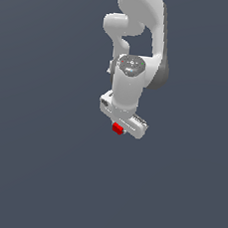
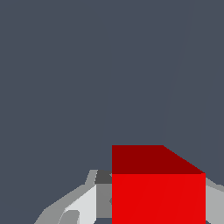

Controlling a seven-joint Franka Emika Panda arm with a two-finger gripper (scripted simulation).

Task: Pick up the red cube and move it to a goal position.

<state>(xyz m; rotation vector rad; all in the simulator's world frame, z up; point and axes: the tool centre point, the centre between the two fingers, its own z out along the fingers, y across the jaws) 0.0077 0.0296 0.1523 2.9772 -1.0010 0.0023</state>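
The white arm's pincer (image 1: 119, 128) is clenched on the red cube (image 1: 117, 128), which sits between its fingers (image 2: 83, 205) at the lower left of the hand in the exterior view.

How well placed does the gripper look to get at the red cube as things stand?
Probably very well: in the wrist view the red cube sits right between the gripper's fingers, with nothing in the way. Whether the fingers already grip it cannot be told.

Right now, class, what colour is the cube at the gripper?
Bright red cube, plain-faced; clearest in the wrist view.
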